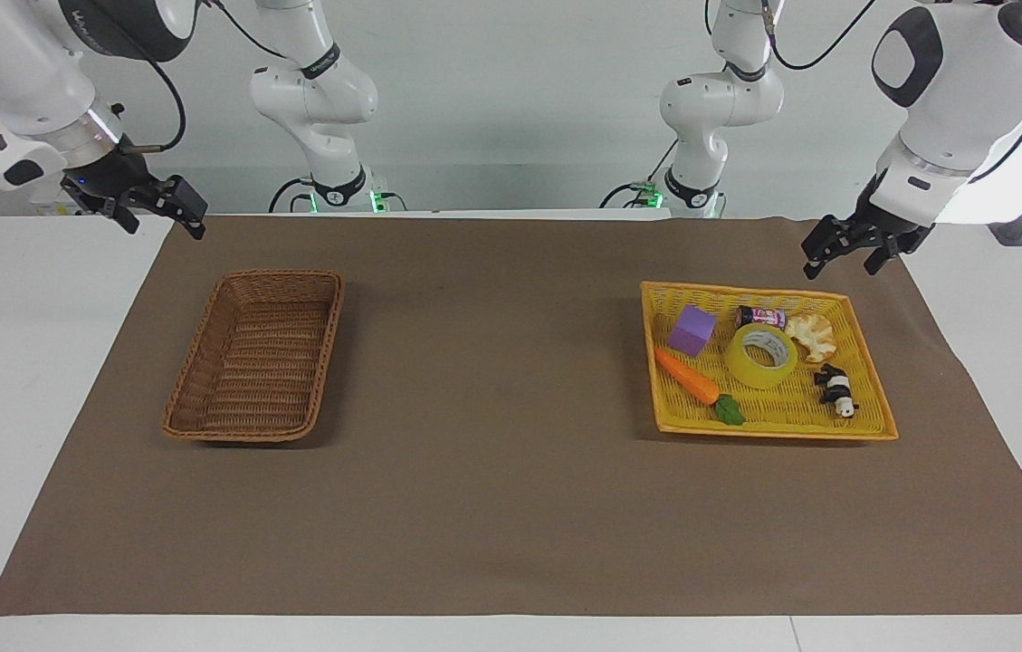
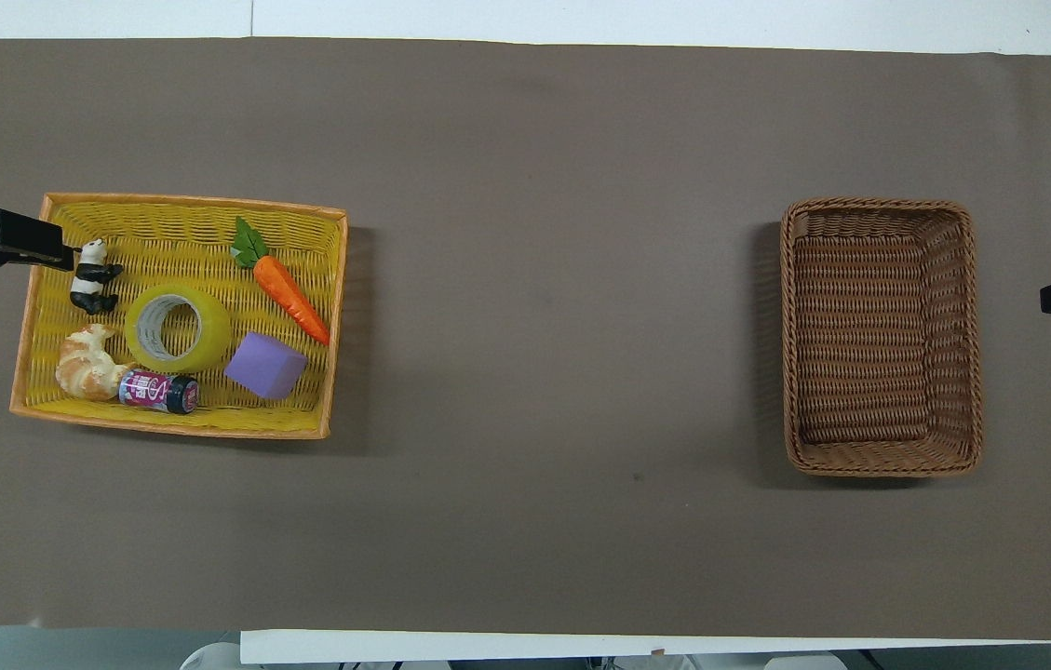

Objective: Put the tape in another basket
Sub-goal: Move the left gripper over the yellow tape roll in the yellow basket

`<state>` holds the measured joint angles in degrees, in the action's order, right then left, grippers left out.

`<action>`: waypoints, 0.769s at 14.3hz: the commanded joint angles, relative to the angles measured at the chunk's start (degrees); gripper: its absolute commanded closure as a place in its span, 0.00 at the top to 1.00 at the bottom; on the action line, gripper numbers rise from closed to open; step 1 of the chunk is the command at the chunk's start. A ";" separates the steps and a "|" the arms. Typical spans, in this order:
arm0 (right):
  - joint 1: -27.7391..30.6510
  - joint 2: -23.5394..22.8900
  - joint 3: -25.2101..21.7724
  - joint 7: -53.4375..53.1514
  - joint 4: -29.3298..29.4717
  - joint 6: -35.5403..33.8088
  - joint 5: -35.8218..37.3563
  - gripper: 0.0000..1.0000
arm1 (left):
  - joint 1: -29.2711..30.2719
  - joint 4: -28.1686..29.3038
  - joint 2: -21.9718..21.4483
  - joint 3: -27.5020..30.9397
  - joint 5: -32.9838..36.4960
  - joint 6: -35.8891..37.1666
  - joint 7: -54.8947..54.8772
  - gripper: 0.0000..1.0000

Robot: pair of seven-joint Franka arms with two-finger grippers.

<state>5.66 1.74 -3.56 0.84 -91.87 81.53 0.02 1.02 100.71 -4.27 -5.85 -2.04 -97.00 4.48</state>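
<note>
Translucent yellow packing tape roll lies flat in yellow woven tray – core up, graspable; dark brown wicker basket empty; left end effector and right end effector both spread apart, holding nothing.

A yellow basket sits on the brown mat. It holds a carrot, purple block, croissant, panda and small can.
</note>
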 commanded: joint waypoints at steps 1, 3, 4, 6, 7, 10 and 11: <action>-0.03 1.43 -0.05 0.66 -1.64 0.38 0.42 1.00 | -0.23 1.33 -1.44 0.48 0.54 -0.12 -0.87 1.00; -0.03 1.43 -0.05 0.66 -1.64 0.38 0.42 1.00 | -0.15 1.07 -1.36 0.48 0.54 0.31 -0.52 1.00; -0.03 1.43 -0.05 0.66 -1.64 0.38 0.42 1.00 | -0.15 1.07 -1.45 0.48 0.54 0.58 -0.35 1.00; -0.03 1.43 -0.05 0.66 -1.64 0.38 0.42 1.00 | -0.58 1.41 -1.53 0.48 0.54 1.29 0.18 1.00; -0.03 1.43 -0.05 0.66 -1.64 0.38 0.42 1.00 | -0.06 4.11 -2.84 0.48 0.54 0.24 0.01 1.00; -0.03 1.43 -0.05 0.66 -1.64 0.38 0.42 1.00 | 2.14 16.33 -6.37 0.48 0.46 -10.91 -0.61 1.00; -0.03 1.43 -0.05 0.66 -1.64 0.38 0.42 1.00 | 2.31 18.79 -5.67 0.48 0.46 -13.63 -0.70 1.00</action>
<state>5.66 1.74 -3.56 0.84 -91.87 81.53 0.02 2.56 110.80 -7.25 -5.44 -2.03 -104.11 4.47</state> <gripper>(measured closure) 0.000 0.000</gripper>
